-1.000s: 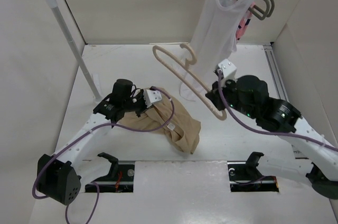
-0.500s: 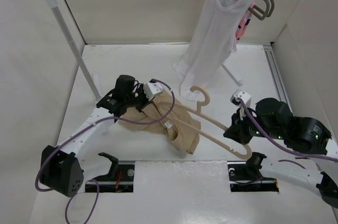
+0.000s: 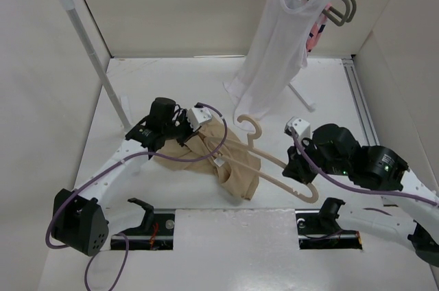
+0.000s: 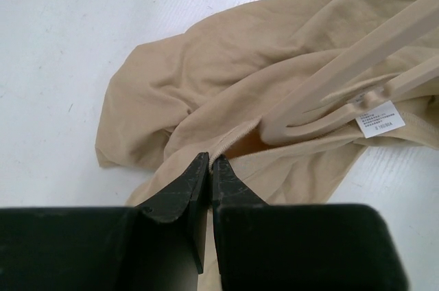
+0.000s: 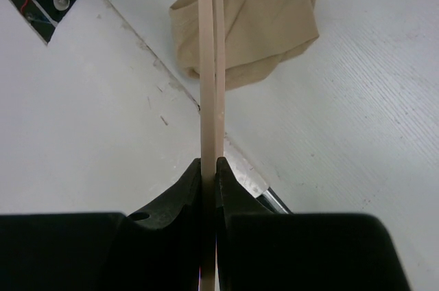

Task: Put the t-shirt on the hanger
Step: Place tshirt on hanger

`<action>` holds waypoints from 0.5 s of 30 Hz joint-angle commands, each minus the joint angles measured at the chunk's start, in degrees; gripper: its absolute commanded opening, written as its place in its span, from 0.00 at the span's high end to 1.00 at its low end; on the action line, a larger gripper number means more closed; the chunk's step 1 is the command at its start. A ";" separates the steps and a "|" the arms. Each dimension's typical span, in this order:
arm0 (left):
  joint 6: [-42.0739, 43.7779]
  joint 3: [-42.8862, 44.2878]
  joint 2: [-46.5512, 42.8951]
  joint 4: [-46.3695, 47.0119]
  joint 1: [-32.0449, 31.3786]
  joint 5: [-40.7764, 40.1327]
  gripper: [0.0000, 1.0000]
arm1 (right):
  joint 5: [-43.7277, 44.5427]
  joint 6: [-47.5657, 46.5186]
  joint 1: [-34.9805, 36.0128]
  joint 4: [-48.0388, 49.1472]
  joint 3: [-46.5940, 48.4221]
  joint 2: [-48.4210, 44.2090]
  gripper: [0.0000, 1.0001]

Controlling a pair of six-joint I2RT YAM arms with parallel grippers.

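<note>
At the left, shut tight with the left jaws on a thin fold of the shirt (image 4: 206, 78) at its ribbed collar, right on the rim of the neck opening; otherwise bunched in a heap on the table (image 3: 158, 78), near the middle. Could slip from so slim a pinch if tugged sideways by the hanger (image 3: 271, 159), and would then fall flat with the neck hole closed. Just right of that pinch, in the left wrist view, lying with one hanger tip at the mouth of the neck opening, beside the white label (image 4: 378, 118); cannot tell whether inside the collar or only on top of it. May ride over the cloth instead of under it if pushed on at this shallow angle, or snag the ribbing and drag the whole shirt across the table rather than thread it. Risks, too, catching a single layer and heading into a sleeve. Further right, pinched narrowly between the right jaws near the hanger's far end, well apart from the tip being steered; likely to pivot or twist in such a hold under any load at the tip, and so to swing the hook toward the hem of the tank top (image 3: 274, 51) hanging close behind. Judged as early threading: not yet over either shoulder.
</note>
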 commanded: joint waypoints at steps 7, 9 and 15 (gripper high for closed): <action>-0.35 5.19 -1.49 -3.31 0.21 6.10 1.00 | -3.35 -5.41 0.49 14.96 -4.33 0.14 1.00; 0.35 8.87 -1.49 -6.72 0.21 10.64 1.00 | -3.97 -7.08 0.49 17.34 -6.00 0.67 1.00; -0.43 18.90 -2.01 -13.60 -2.59 15.86 1.00 | 0.51 -10.94 1.02 32.36 -11.70 -1.70 1.00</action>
